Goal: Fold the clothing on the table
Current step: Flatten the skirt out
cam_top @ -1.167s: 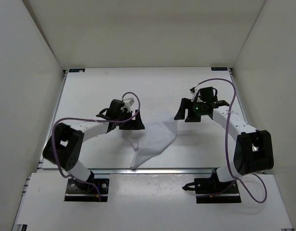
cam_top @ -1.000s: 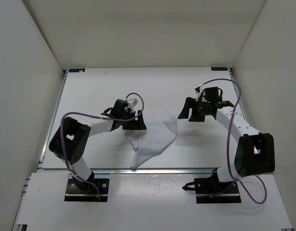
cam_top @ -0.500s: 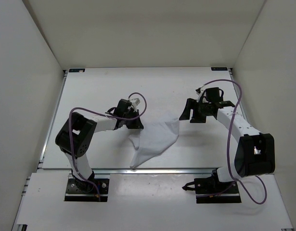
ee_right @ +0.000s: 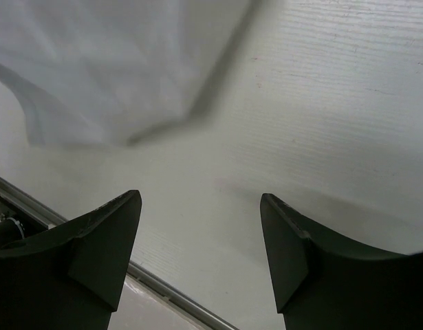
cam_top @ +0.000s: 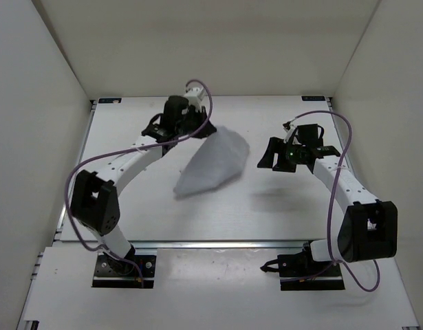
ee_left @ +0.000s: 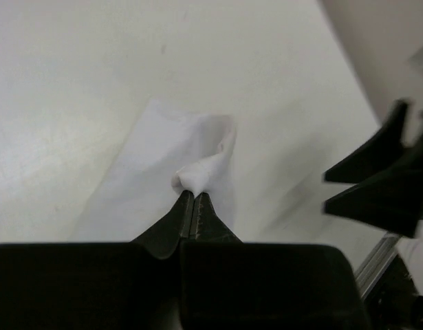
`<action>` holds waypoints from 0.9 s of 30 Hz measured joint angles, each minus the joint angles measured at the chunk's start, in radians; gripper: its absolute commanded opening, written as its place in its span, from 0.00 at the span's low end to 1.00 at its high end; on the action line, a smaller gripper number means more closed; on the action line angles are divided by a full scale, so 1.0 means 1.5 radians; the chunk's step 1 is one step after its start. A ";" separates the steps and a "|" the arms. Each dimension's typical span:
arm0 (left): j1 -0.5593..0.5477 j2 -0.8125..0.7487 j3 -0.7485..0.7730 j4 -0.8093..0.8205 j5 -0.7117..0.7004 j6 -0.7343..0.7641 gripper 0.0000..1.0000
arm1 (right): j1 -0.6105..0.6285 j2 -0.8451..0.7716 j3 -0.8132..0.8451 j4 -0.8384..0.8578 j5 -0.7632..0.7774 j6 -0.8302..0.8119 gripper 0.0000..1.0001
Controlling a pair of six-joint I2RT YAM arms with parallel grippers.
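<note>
Left fingers (ee_left: 174, 221) tight on clothing (ee_left: 159, 165); right fingers (ee_right: 101, 240) apart

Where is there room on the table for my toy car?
Bare table lies between the clothing and the near rail, and in the far right corner. Crowded: the middle, where the left gripper holds the clothing beside the open right gripper.

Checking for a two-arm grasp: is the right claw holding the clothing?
No, the right claw is open over the bare table, and the clothing lies clear of its fingers.
</note>
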 measured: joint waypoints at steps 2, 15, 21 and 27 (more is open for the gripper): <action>0.000 -0.032 0.072 -0.023 -0.001 0.016 0.00 | -0.003 -0.008 -0.002 0.001 0.000 0.003 0.67; -0.129 -0.260 -0.158 -0.061 -0.031 0.106 0.00 | -0.064 -0.075 -0.052 0.007 0.011 0.022 0.69; -0.197 -0.266 -0.305 -0.118 0.056 0.093 0.00 | -0.056 -0.075 -0.066 0.000 0.022 0.028 0.69; -0.202 -0.269 -0.274 -0.113 0.147 0.117 0.69 | -0.019 -0.028 -0.045 0.000 0.028 0.042 0.70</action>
